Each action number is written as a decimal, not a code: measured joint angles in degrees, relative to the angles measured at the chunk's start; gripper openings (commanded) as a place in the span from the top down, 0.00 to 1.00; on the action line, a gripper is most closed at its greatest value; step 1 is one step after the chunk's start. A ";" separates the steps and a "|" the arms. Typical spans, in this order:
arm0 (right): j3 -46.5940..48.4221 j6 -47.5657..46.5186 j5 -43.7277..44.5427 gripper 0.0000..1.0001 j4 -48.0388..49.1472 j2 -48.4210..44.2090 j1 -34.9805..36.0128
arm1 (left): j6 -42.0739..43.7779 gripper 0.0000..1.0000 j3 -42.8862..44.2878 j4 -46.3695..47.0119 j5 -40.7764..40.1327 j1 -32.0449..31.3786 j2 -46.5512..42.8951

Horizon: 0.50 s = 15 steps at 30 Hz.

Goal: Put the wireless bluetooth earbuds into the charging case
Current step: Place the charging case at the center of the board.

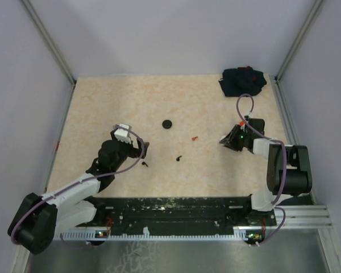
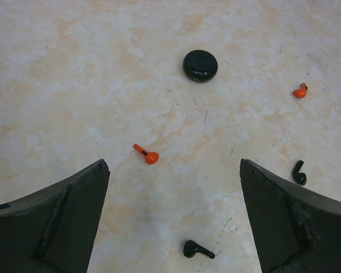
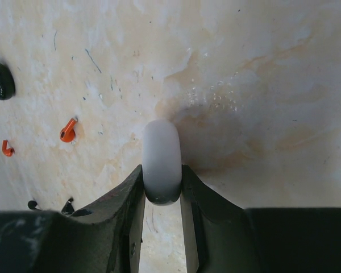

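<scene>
1. Left gripper: I see the jaws spread wide with nothing between them. It hangs well above the table, left of centre, and touches none of the loose items.
2. Right gripper: the jaws are closed on a white puck, which is gripped on edge. The puck's rounded end sticks out past the fingertips. I cannot tell whether the puck touches the table.
3. Earbuds: I count four in view, all loose on the table.
   - Red earbud: ahead of the left gripper's open gap, between the gripper and the black puck.
   - Second red earbud: further out and to the right, well apart from the first. In the top view it lies between the black puck and the right gripper.
   - Black earbud: nearest the left gripper, on the table inside the span of its open jaws, touching neither finger.
   - Second black earbud: well to the right of the left gripper. They do not touch.
4. Black puck: flat on the table near the centre, apart from every earbud and both grippers.
5. A dark bundle of cloth sits in the far right corner.
</scene>
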 measured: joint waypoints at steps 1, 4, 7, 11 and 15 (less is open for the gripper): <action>-0.02 0.11 0.15 0.62 0.00 -0.04 -0.09 | -0.02 0.00 0.00 -0.22 0.00 0.00 0.00; -0.09 0.50 0.96 0.56 -0.24 -0.90 -0.13 | -0.07 0.00 0.00 -0.68 0.04 0.00 0.00; -0.76 0.46 3.08 0.50 -0.98 -2.80 -0.20 | -0.17 0.00 0.00 -0.76 0.24 0.00 0.00; -1.75 0.35 6.08 0.45 -2.89 -5.64 -0.20 | -0.26 0.00 0.00 -0.87 0.63 0.00 0.04; -2.49 0.04 8.48 0.37 -5.64 -8.26 -0.22 | -0.26 0.00 0.26 -0.96 1.20 0.00 0.24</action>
